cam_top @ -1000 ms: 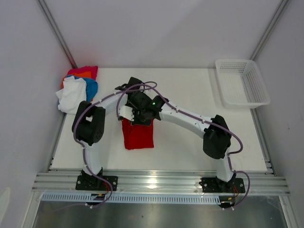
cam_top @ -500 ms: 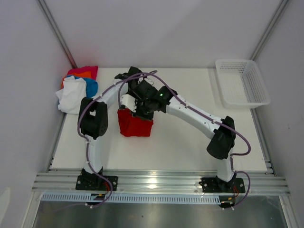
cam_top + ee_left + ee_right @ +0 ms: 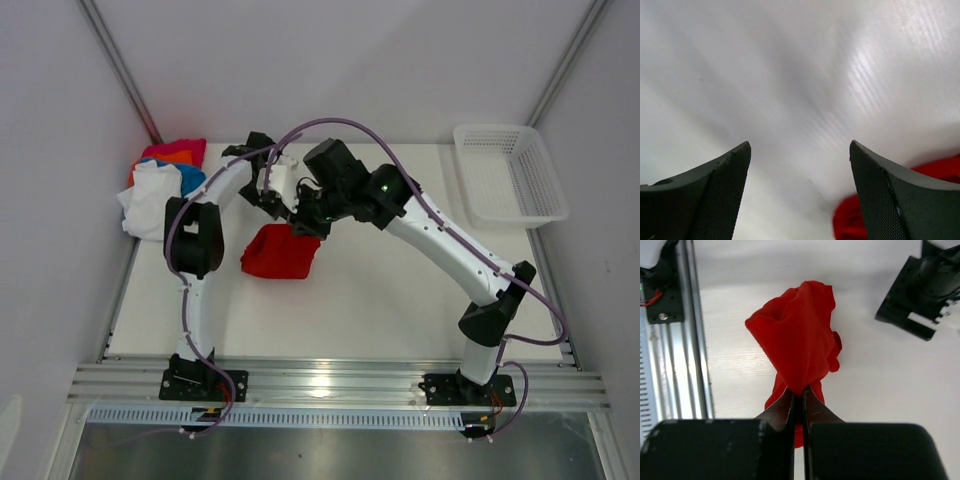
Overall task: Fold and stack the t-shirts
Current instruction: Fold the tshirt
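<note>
Right gripper (image 3: 801,392): jaws pressed together on a pinch of the red t-shirt (image 3: 800,335). The cloth rises to the pinch in a twisted bunch.
Why held so: probably lifted by one fold to pull the bunch open; it is far from flat.
Red t-shirt, low end: slumped on the table (image 3: 400,290), crumpled, no fold visible.
Left gripper (image 3: 800,145): jaws wide apart, nothing between, over bare table just beside the red t-shirt's far edge. Red cloth shows at the corner of its wrist view.
Why there: likely waiting to take a second edge.
Pile of other t-shirts (image 3: 160,190): well left of the red t-shirt, unfolded; white on top.
Basket (image 3: 500,130): well right of the red t-shirt.
</note>
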You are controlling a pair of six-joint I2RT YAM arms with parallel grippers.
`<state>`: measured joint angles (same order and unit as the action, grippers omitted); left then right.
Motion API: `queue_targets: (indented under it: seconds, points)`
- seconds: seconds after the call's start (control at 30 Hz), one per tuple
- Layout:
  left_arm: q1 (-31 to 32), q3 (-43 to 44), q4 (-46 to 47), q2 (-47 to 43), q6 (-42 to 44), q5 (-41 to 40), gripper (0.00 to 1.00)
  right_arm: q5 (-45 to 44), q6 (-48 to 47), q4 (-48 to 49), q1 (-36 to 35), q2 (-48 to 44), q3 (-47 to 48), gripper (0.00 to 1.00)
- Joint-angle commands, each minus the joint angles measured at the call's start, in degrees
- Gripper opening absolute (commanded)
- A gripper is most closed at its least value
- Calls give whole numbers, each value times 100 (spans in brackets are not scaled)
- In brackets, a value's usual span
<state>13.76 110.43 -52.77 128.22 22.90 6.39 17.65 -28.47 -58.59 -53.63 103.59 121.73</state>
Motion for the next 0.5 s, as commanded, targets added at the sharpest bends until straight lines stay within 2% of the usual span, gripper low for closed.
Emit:
queue_targets:
  seconds: [0.0, 0.3, 0.47]
  points:
    - [13, 93, 118, -78, -92, -130, 82, 467, 192, -267, -78, -85, 272, 0]
    - [13, -417, 241, -394, -171, 134, 82, 380, 44, -74, -183, 257, -211, 0]
    - [-66, -654, 548, -701, -513, 143, 82, -42, -343, 304, -245, 696, -528, 0]
